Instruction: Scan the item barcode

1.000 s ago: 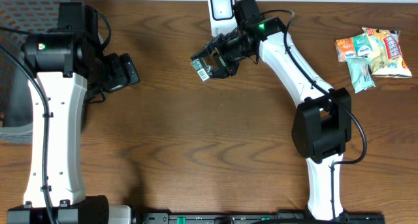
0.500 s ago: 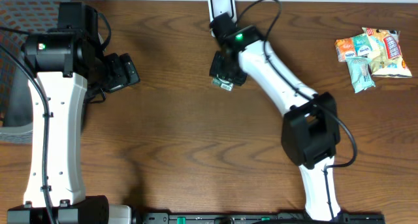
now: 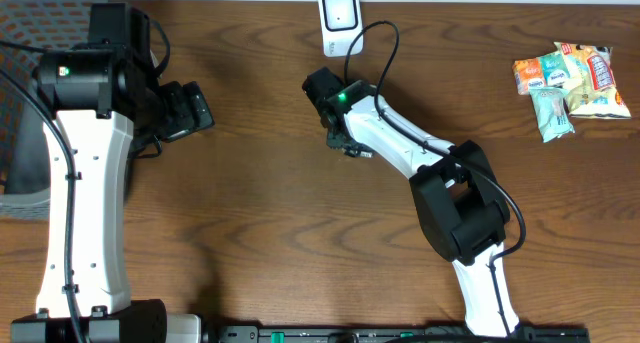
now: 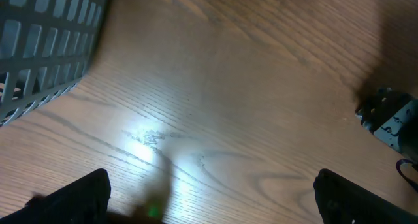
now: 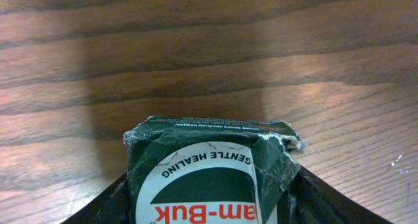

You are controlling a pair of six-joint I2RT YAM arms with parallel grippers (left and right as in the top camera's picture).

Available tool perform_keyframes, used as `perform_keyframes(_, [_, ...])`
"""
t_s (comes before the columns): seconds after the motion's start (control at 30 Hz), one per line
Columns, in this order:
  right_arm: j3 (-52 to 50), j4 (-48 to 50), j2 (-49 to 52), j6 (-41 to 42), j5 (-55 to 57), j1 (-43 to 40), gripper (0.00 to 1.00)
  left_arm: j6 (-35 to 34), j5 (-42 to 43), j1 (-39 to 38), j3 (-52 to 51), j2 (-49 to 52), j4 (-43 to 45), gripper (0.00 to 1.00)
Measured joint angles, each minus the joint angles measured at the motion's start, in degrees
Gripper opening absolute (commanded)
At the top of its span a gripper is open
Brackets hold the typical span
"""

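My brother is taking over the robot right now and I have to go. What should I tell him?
The left gripper is open and empty, off to the left side.
The right gripper is low over the table with the green packet between its fingers; I cannot tell if it grips it.
The scanner stands at the far edge, and the packet is not in front of it.
Done: unclear whether this packet was scanned.
Left: the snack pile on the right.
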Motion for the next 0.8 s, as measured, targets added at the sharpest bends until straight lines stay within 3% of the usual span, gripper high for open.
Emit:
perform_keyframes(0.27, [0.0,0.2,0.0,-0.5,0.8,0.0,0.99,0.0,0.0,0.0,0.0,0.0,0.0,0.98])
perform_keyframes(0.47, [0.0,0.5,0.0,-0.5,-1.3,-0.5,0.99,0.0,0.0,0.0,0.0,0.0,0.0,0.98])
perform_keyframes(0.8, [0.0,0.9,0.0,-5.4,-17.4,-8.0,0.93,0.0,0.0,0.0,0.0,0.0,0.0,0.98])
